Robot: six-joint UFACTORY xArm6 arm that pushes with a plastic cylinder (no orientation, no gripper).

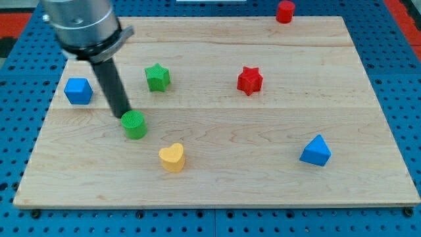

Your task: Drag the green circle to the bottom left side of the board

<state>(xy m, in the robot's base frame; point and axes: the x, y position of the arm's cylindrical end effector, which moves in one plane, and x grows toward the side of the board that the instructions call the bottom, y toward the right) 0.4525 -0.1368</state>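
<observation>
The green circle (135, 124) is a short green cylinder standing left of the board's middle. My tip (122, 115) is at the circle's upper left edge, touching it or nearly so. The dark rod rises from there to the arm's grey housing at the view's top left. The wooden board (263, 178) fills most of the view.
A green star (157, 76) lies above the circle. A blue cube (78, 91) sits near the board's left edge. A yellow heart (172, 157) lies below and right of the circle. A red star (249, 80), a blue triangle (316, 151) and a red cylinder (285, 11) lie to the right.
</observation>
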